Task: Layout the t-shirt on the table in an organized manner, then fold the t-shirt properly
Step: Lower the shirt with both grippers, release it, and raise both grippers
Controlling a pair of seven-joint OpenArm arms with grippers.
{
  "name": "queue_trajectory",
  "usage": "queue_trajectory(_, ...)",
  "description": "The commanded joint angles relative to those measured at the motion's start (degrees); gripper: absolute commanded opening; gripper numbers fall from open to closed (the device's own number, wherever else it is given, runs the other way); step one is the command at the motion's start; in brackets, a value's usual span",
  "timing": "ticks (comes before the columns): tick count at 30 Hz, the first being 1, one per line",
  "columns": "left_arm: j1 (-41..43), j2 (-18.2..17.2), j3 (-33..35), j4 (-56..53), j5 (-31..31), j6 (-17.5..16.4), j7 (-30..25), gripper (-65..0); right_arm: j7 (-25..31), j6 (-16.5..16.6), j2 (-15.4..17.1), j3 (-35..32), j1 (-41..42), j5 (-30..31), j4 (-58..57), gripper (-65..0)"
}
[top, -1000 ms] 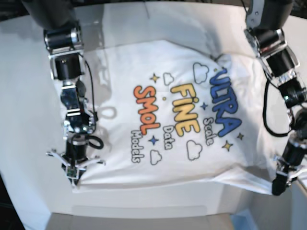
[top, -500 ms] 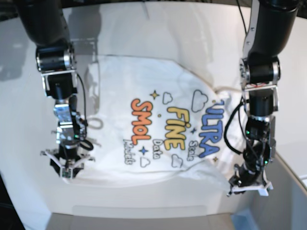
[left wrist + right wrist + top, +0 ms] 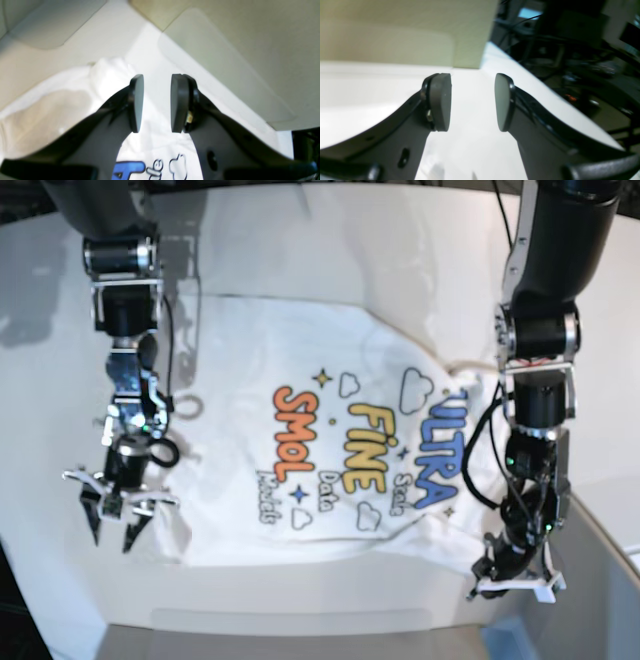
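Both grippers have released since the earlier frame. Right gripper (image 3: pixel 112 527) and left gripper (image 3: pixel 512 580) stand open, empty, above the near shirt (image 3: pixel 330 435) corners on the table (image 3: pixel 300 230). Risk: far-side bunching would skew the fold.

Counter (image 3: pixel 330 240): white, smooth, broad, with bare surface showing on every side of the cloth.
Counter edge: a curved line along the near side in the base view; beyond it, a darker panel.
Lying on it: the t-shirt (image 3: pixel 300 380), white, print side up (blue, yellow and orange lettering with clouds and stars).
T-shirt lay: spread mostly flat, with soft folds near the blue letters and a bunched corner at the near right.
Wrist views: the left wrist view shows white cloth (image 3: pixel 75 100) on the counter (image 3: pixel 220 82); the right wrist view shows bare white counter (image 3: pixel 470 140), with a beige panel and dark equipment beyond.
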Motion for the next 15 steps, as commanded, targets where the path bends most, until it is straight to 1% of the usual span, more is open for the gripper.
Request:
queue_trajectory(1,-1.8,-0.6,0.1,2.5,-0.2,-0.6,-0.5,-45.6,1.9,-0.4,0.3,0.8,1.7,-0.6,1.6,-37.0)
queue_trajectory(3,1.4,-0.7,-0.5,4.9,-0.2,-0.6,1.6,-45.6,1.8,-0.4,0.6,1.5,1.6,-0.9,1.5,-37.0)
queue_trajectory(4,2.6,-0.8,-0.6,6.3,-0.2,-0.6,2.4,-45.6,1.8,-0.4,0.7,1.7,1.6,-2.2,1.5,-37.0)
queue_trajectory(6,4.2,-2.0,-0.6,10.0,-0.3,-0.6,4.2,-45.6,0.2,-0.4,1.4,1.7,1.1,-6.8,1.7,-37.0)
queue_trajectory(8,6.0,-2.2,-0.6,13.3,-0.4,-0.6,6.3,-45.6,-1.6,-0.4,1.5,1.6,0.3,-10.9,2.2,-37.0)
queue_trajectory(10,7.3,-2.4,-0.6,17.4,-0.4,-0.6,8.9,-45.6,-3.9,-0.2,1.3,1.3,-0.2,-13.3,3.7,-37.0)
queue_trajectory(12,9.0,-2.4,-0.6,20.8,-0.3,-0.6,11.0,-45.6,-8.9,-0.1,-0.1,1.6,-1.2,-12.8,5.9,-37.0)
queue_trajectory(13,9.9,-2.4,-0.6,22.5,-0.3,-0.6,12.0,-45.6,-12.1,-0.1,-1.2,1.9,-1.4,-11.4,8.0,-37.0)
queue_trajectory(15,11.8,-2.7,-0.7,25.6,-0.1,-0.6,13.8,-45.6,-20.7,0.1,-2.7,2.7,-2.8,-6.3,14.6,-37.0)
